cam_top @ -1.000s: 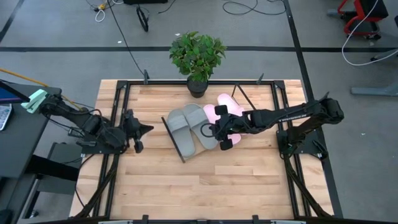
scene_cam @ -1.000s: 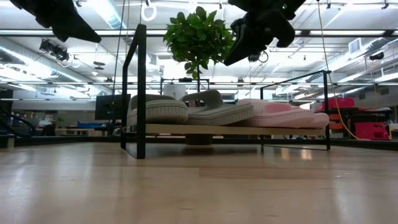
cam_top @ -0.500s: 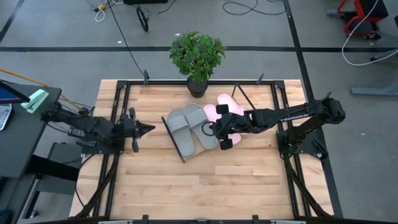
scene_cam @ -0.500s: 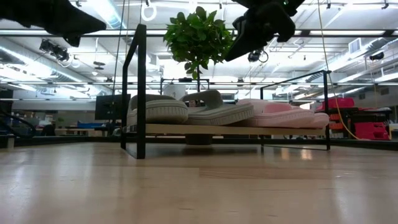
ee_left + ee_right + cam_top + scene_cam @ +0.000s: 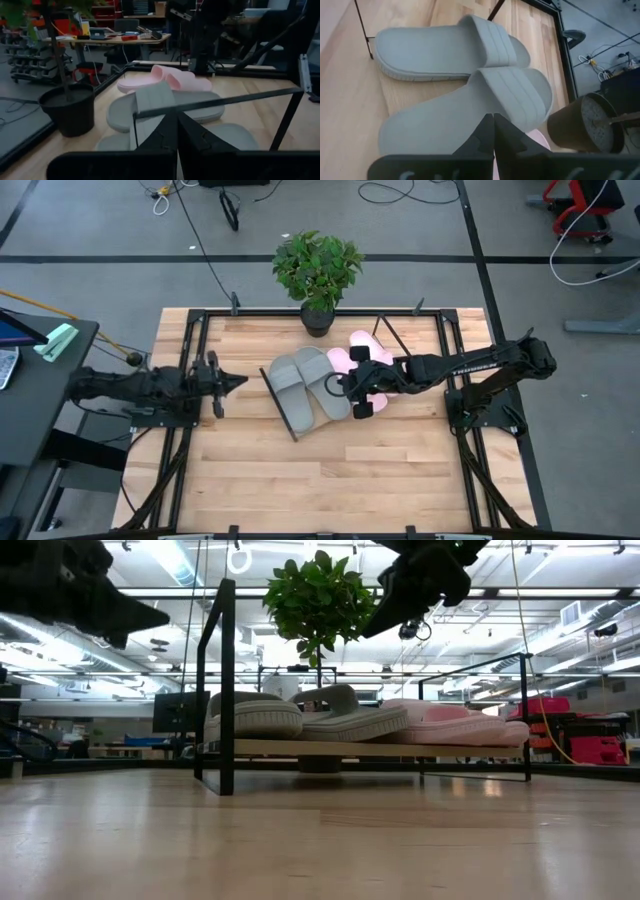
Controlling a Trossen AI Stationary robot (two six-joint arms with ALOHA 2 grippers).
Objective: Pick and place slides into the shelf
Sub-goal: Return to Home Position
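Resting side by side on slanted light-wood, wire-framed shelf: grey foam slides, pale pink foam slides. Above them, right gripper clenched, empty; left gripper clenched too, well apart.

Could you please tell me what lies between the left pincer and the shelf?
Only bare wooden tabletop. In the high view the left pincer, shut, points toward the shelf, with nothing lying between them.

Overhead, table-level and two close wrist views, all on the shelf.
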